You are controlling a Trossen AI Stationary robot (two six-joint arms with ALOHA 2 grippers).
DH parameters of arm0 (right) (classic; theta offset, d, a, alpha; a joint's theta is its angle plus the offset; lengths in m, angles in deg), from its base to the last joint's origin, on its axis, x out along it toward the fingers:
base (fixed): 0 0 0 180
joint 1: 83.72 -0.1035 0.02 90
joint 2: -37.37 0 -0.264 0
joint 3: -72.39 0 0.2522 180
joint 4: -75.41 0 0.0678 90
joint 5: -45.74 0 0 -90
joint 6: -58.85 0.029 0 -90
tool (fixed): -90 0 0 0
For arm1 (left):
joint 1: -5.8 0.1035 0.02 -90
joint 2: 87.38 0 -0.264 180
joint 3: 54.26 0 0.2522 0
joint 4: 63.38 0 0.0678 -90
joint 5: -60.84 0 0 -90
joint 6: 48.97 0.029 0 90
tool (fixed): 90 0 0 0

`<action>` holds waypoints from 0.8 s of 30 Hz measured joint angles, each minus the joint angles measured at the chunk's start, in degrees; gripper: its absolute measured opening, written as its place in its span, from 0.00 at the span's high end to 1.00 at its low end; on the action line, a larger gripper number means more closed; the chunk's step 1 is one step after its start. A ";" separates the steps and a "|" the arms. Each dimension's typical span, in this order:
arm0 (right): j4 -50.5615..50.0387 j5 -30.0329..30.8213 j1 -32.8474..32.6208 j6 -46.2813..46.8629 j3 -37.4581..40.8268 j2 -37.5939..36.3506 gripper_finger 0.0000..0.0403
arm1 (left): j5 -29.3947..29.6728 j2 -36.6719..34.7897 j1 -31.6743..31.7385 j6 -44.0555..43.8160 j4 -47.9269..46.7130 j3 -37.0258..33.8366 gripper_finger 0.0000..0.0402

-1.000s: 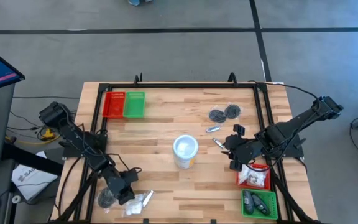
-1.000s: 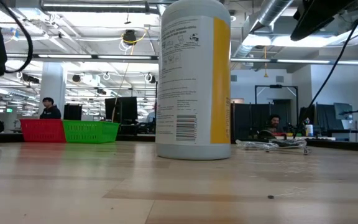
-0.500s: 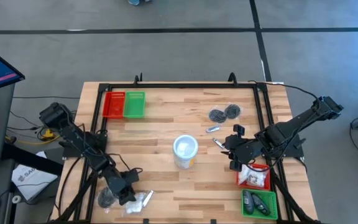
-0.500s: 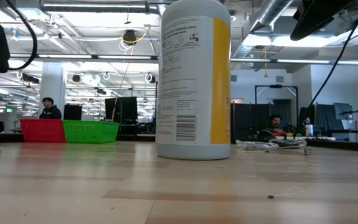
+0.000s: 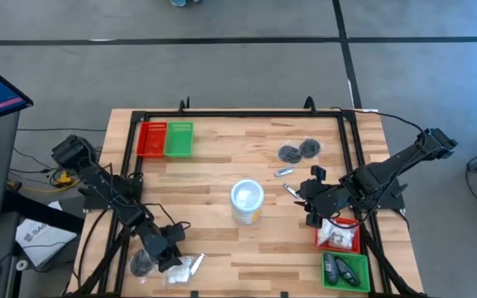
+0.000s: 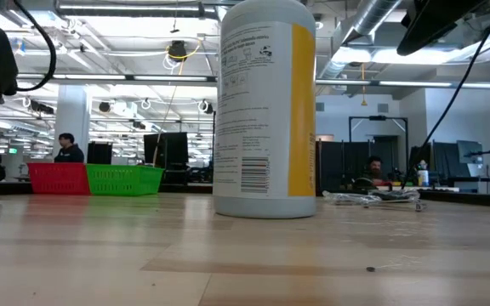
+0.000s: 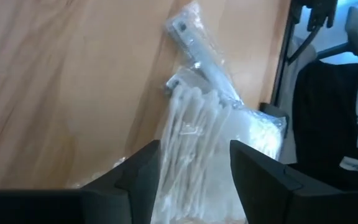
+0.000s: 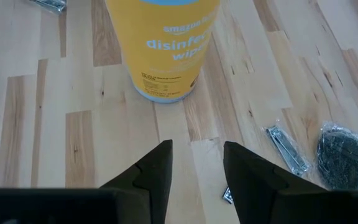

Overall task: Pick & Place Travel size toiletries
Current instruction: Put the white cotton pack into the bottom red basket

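From where I stand, the left gripper [image 5: 170, 258] is down at about 7 o'clock on the table [image 5: 222, 165], right by the near edge. Its two fingers [image 7: 143, 180] are apart, and a bunch of white sachets [image 7: 194, 143] lies between them. I can't tell if they pinch the bunch yet — it looks loose. A dark round piece [image 5: 142, 263] sits just beside them.

To do this step well, I think the arm should go low, close softly on the middle of one sachet, and lift slowly so the others don't drag along.

The right gripper [image 5: 312, 201] waits at about 3 o'clock, fingers apart and holding nothing. Near it lie wrapped nail clippers and two more dark round pieces [image 5: 298, 151] — up toward 1 o'clock. The wipes canister [image 5: 247, 199] stands in the middle. A red tray [image 5: 339, 235] and a green tray [image 5: 345, 270] at 5 o'clock already hold things.
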 joint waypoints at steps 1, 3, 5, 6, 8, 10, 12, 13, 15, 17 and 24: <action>0.01 0.00 0.00 0.01 0.00 0.00 0.67 | 0.00 0.00 0.02 0.05 -0.43 0.00 0.55; 0.02 0.00 0.00 0.04 0.00 0.00 0.67 | 0.00 0.00 0.03 0.00 -2.07 0.00 0.56; 0.02 0.00 0.00 0.08 0.00 0.00 0.67 | -0.50 0.00 0.03 -0.07 -3.07 -0.02 0.58; 0.02 0.00 0.00 0.08 0.00 0.00 0.67 | -0.90 0.01 0.02 -0.08 -3.17 -0.02 0.58; 0.02 0.00 0.00 0.08 0.00 0.00 0.67 | -2.26 0.00 0.02 -0.12 -3.82 -0.02 0.59; 0.02 0.00 0.00 0.08 0.00 0.00 0.67 | -2.56 0.02 0.02 -0.14 -4.02 -0.02 0.60; 0.02 0.02 0.00 0.08 0.00 0.00 0.67 | -2.73 0.02 -0.38 -0.13 -3.97 -0.02 0.61; 0.00 0.02 0.00 0.10 0.00 0.00 0.67 | -2.88 0.01 -0.58 -0.15 -3.98 -0.02 0.62; 0.00 0.00 0.00 0.08 0.00 0.00 0.67 | -3.09 0.02 -1.03 -0.15 -3.99 -0.02 0.63; 0.01 0.00 0.00 0.08 0.00 0.00 0.67 | -3.72 0.01 -1.36 -0.14 -3.98 -0.02 0.65; -0.02 0.00 0.00 0.01 0.00 0.00 0.67 | -4.86 2.30 -1.95 -0.17 -3.18 0.05 0.71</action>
